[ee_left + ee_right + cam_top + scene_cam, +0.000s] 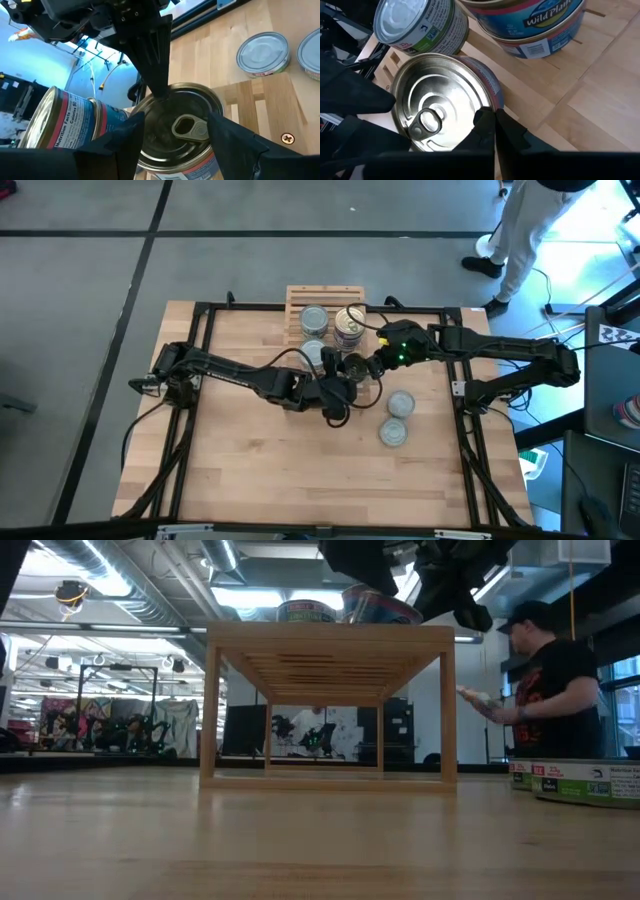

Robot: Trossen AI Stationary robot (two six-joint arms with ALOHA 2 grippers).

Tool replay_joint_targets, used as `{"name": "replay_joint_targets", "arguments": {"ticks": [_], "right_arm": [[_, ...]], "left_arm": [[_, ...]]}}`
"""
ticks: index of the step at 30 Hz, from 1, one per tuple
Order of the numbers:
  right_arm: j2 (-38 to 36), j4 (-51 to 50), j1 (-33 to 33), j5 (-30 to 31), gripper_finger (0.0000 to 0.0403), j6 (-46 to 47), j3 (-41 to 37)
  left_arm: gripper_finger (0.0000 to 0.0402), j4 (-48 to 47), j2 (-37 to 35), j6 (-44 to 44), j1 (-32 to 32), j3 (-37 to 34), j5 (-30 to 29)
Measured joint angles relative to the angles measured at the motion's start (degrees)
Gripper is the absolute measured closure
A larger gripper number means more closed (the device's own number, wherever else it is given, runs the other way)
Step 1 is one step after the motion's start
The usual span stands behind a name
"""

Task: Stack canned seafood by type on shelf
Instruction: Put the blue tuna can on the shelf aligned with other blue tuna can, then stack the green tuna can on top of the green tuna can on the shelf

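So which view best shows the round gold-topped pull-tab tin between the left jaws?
The left wrist view: the round gold-topped pull-tab tin fills it, tab up, between the left gripper's jaws. The right wrist view shows its top too. In the high view it shows between the grippers; the low view shows its side.

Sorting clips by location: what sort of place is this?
Probably an industrial-style robotics lab: exposed ceiling ducts, a grey concrete floor, and a butcher-block wooden table in a black frame, with a standing person nearby.
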Motion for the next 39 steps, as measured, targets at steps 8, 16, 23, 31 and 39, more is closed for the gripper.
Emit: {"name": "replay_joint_targets", "arguments": {"ticks": [8,16,23,31,39], "right_arm": [[0.0,-0.23,0.0,-0.02,0.0363,-0.04,-0.04],[0.0,0.48,0.0,-0.02,0.0318,-0.06,-0.04],[0.0,4.51,0.0,-0.02,0.0298,-0.13,-0.04],[-0.22,5.63,0.0,-0.04,0.0297,-2.91,-0.04],[-1.37,5.08,0.0,-0.02,0.0297,-8.66,0.11]], "left_arm": [[0.0188,-0.66,0.07,0.0,0.0,0.0,0.04],[0.0188,-0.64,0.09,-0.14,-0.02,0.0,0.06],[0.0188,-1.94,0.09,-2.22,-0.16,-0.02,0.07],[0.0188,-1.14,0.09,-2.63,-2.11,-0.02,0.33],[0.0188,-1.41,0.1,-5.81,-2.38,-0.13,0.48]]}}
